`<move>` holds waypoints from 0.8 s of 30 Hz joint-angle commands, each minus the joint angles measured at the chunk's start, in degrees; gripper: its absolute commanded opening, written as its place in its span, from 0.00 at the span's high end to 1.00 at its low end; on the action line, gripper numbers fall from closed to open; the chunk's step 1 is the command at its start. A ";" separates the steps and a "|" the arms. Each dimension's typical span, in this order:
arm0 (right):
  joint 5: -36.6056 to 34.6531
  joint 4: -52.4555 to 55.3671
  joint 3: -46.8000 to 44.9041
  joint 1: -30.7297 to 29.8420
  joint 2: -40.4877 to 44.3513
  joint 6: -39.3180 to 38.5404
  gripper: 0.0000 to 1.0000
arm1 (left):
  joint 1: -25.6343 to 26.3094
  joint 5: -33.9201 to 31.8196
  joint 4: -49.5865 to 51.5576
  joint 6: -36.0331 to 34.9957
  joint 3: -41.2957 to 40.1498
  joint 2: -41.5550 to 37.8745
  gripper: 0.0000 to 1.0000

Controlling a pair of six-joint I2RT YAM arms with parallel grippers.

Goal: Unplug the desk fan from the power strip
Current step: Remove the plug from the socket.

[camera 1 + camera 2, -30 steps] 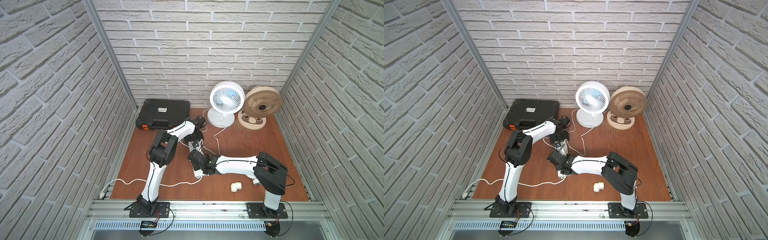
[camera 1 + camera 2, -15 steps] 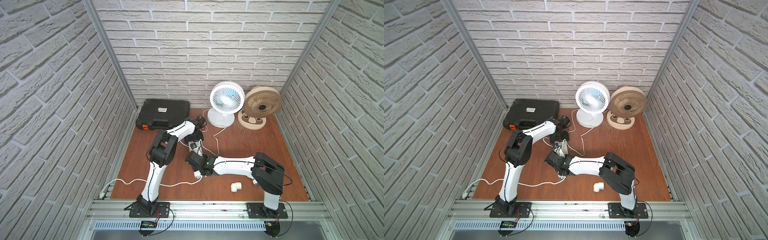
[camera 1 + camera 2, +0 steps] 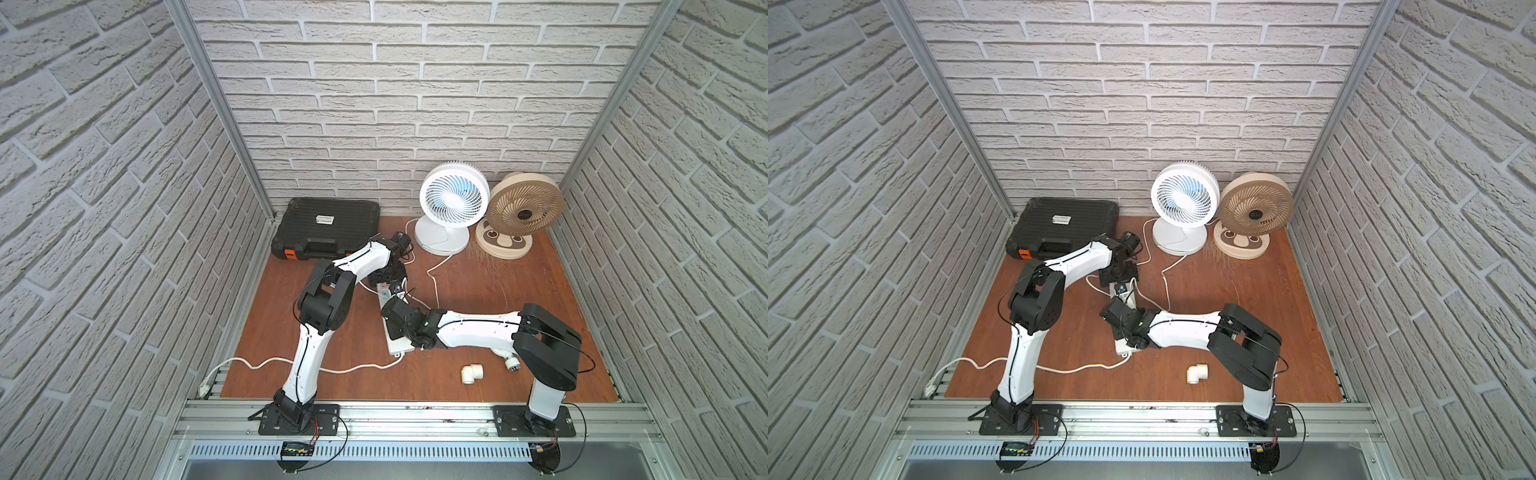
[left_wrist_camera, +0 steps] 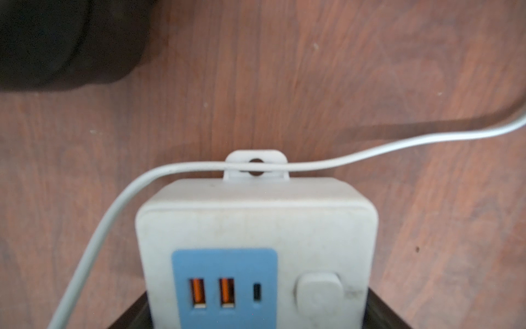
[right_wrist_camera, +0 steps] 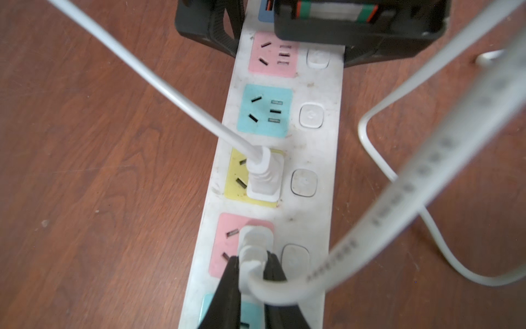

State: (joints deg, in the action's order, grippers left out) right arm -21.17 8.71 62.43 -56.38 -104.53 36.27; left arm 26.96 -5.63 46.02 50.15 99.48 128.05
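Brown wood-look floor boxed in by white brick walls, with the power strip [image 3: 398, 347] lying about mid-floor, running from the front rail toward the back wall. The right gripper [image 5: 252, 266] has its black fingers [image 5: 227, 287] pinched tight on a white plug [image 5: 254, 239] sitting in one of the strip's pink sockets, and the cord loops out right at the tips. That arm lies low and nearly flat, stretched sideways from its base to the strip's middle. The yellow socket next along has a second plug [image 5: 264, 176] in it.

The left gripper [image 3: 389, 276] straddles the strip's far end by the blue USB panel [image 4: 225, 284], with a finger up against each long side, so it looks clamped on the strip itself. Its arm rises to a high elbow, then reaches over the strip with the wrist tipped down.

Past the strip's far end stand a white fan [image 3: 453, 199] and a tan fan [image 3: 525, 208], and a black case [image 3: 328, 226] sits off to one side. I can't tell which plug belongs to which fan.
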 commanded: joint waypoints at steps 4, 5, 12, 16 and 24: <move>-2.12 3.59 -2.24 2.82 1.26 1.37 0.97 | 0.84 7.56 -4.70 -1.10 -3.97 5.76 1.00; -2.14 3.64 -2.19 2.82 1.26 1.30 0.97 | 0.82 7.56 -4.77 -1.07 -3.98 5.73 1.00; -3.58 5.25 -0.64 2.16 0.68 -0.13 0.97 | 0.88 7.71 -5.00 -0.94 -4.25 5.89 1.00; -6.54 7.54 1.40 0.70 -0.51 -1.60 0.97 | 0.86 7.83 -5.18 -0.93 -4.33 5.97 1.00; -13.11 11.90 6.16 -2.91 -3.20 -4.93 0.97 | 0.87 8.00 -5.47 -0.93 -4.56 5.92 1.00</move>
State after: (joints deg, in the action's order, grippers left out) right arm -26.11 14.33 66.96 -58.57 -106.96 33.95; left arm 26.96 -5.61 45.41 50.13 98.87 127.72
